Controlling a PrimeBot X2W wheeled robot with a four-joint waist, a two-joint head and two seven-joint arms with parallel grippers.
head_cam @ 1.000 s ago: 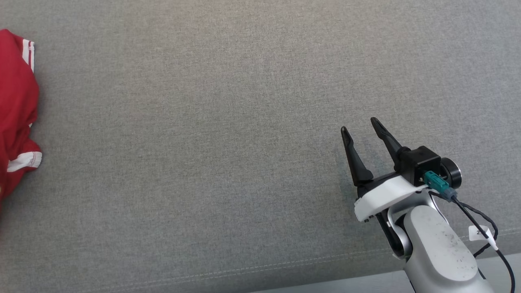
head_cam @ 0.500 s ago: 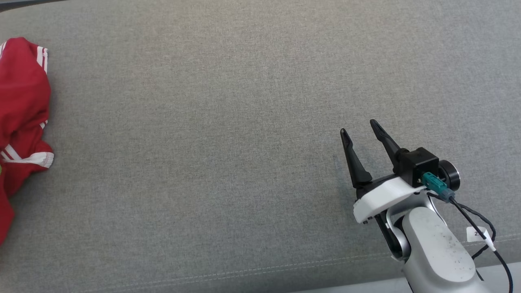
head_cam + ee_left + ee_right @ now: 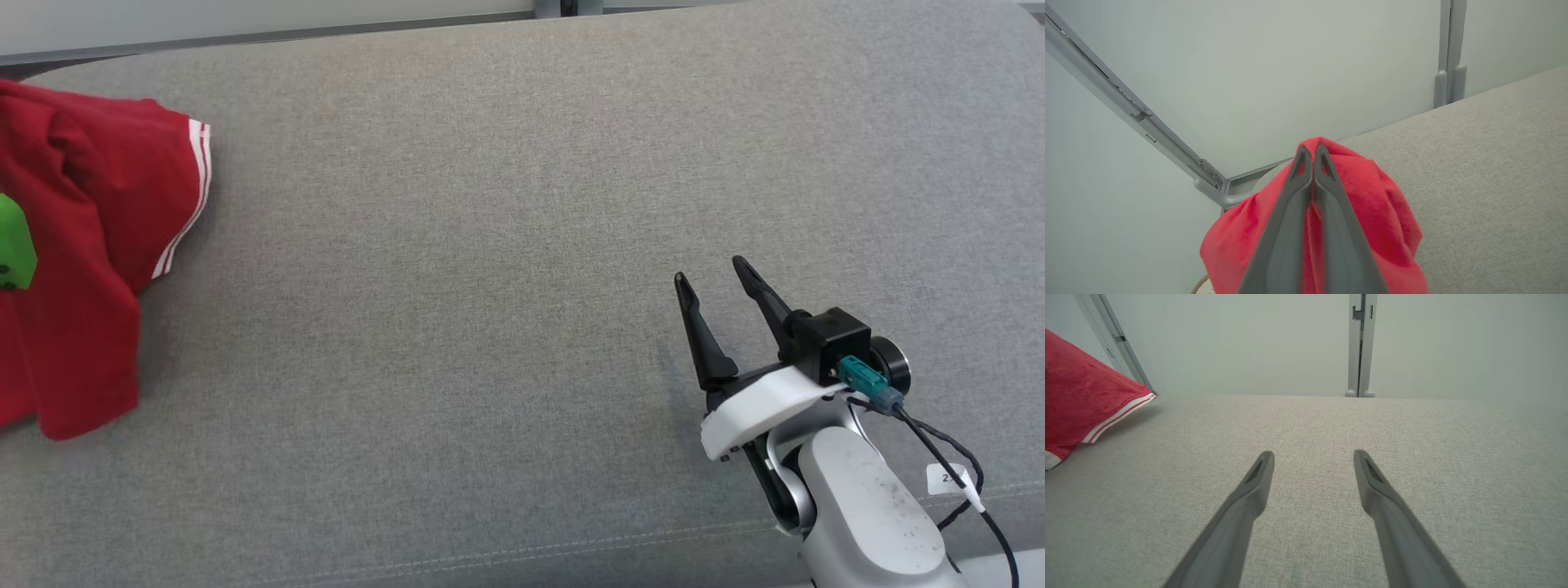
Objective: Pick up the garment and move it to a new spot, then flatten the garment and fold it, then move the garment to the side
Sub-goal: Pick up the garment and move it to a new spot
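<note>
The crumpled red cloth garment with white-striped hems (image 3: 90, 212) sits at the left end of the grey woven fabric surface (image 3: 490, 310), its length running far-to-near. It is well left of the right end effector (image 3: 710, 273), which gapes wide and empty. The nearer left end effector (image 3: 1312, 152) is pinched tight on a bunched fold.

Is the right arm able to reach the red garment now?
Probably yes, with a long stretch. The right gripper is open, and between it and the red garment lies bare grey fabric. The garment sits far to its left, pinched in the shut left gripper.
</note>
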